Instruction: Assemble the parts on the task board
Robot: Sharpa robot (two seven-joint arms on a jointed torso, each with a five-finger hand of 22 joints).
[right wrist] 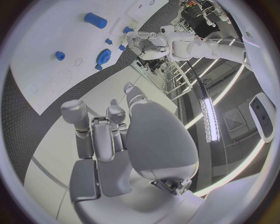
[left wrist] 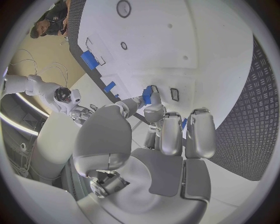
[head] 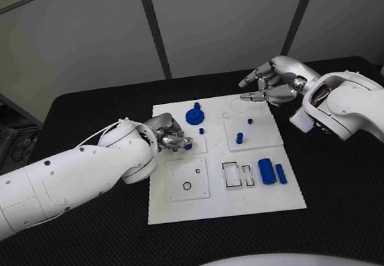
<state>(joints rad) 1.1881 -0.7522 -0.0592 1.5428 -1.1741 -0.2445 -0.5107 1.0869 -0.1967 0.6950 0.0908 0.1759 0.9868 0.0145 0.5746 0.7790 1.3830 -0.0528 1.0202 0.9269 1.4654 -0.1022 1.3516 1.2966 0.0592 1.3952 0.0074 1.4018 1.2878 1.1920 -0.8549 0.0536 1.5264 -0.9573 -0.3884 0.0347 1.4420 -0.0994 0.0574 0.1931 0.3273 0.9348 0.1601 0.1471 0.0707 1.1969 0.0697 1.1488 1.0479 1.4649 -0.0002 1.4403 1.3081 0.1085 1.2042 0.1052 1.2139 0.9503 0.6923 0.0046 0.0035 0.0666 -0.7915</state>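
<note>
My left hand pinches a small blue plastic part between thumb and fingertip — the left wrist view shows the piece held right at the tips, just above the white task board. In the head view that hand sits over the board's left edge, about midway along it, fingers curled in toward a small blue peg standing on the upper-left panel. Whether the pinched part touches the board I cannot tell.

My right hand hangs at the board's far right corner, holding nothing; fingers loosely curled but apart, tips pointing left over the board's edge near a faint round recess. The right wrist view shows its palm and fingers with no piece between them.

Outward on the board: a blue gear-shaped part with a knob stands far, centre-left. A short blue cylinder peg stands upright on the right-hand panel, with a tiny blue stub just beyond it. Near right, two long blue cylinders lie side by side, the thinner one to the right of the thicker. Left of them are two narrow rectangular slots, and further left a square white panel with a small round hole.

The board lies on a black textured table.
</note>
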